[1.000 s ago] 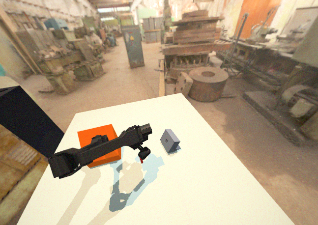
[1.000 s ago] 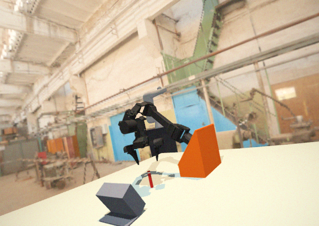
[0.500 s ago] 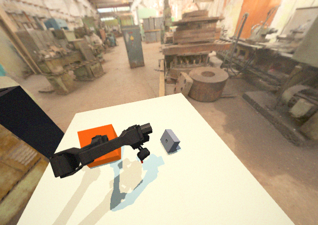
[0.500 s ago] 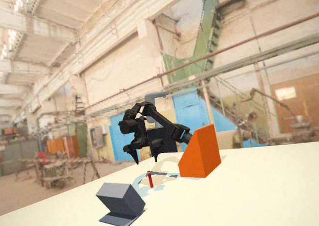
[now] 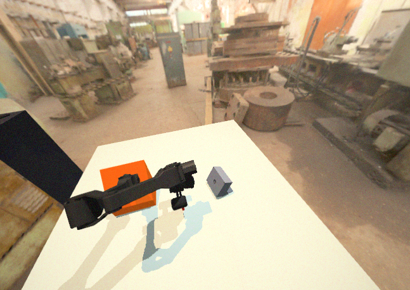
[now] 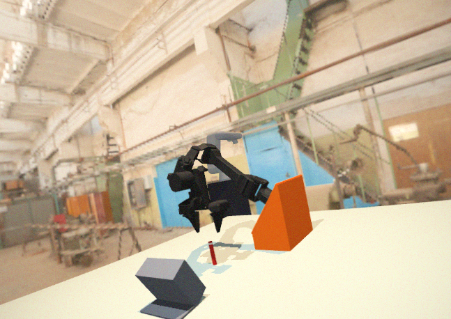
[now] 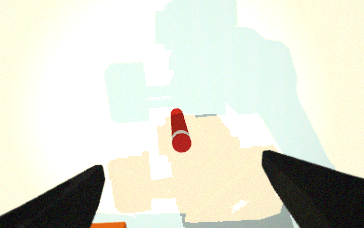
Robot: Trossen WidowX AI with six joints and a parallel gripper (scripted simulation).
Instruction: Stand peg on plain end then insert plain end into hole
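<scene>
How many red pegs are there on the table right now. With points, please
1. The red peg [image 6: 212,255] [image 7: 179,123] stands upright on the table, white band at its upper end, below the gripper's [image 6: 208,232] [image 7: 183,159] open fingers. The arm or blocks could hide another.
</scene>
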